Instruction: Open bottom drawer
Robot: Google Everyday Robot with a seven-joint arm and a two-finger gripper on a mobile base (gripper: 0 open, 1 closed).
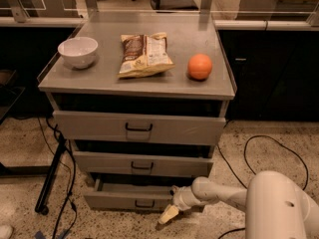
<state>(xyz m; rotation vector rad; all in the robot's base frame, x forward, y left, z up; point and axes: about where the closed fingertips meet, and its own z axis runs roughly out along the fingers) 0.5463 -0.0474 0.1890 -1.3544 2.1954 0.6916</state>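
Camera view, bottom drawer (119,199) partly out, hand (168,214) at its front right, grip unclear, snack bag (144,55) print unreadable

The gripper (168,214) is pale yellow at its tip, on a cream-white arm (219,193), and sits at the right end of the bottom drawer (119,199) front. That drawer, just left of the jaws, is plain grey with a dark wire handle (144,203). High above the jaws, the grey cabinet top (174,86) bears a white bowl (78,52), a brown-and-cream snack bag (144,55) and an orange fruit (200,66). The floor (25,193) below is beige with dark speckles, and black cables (279,143) cross it.
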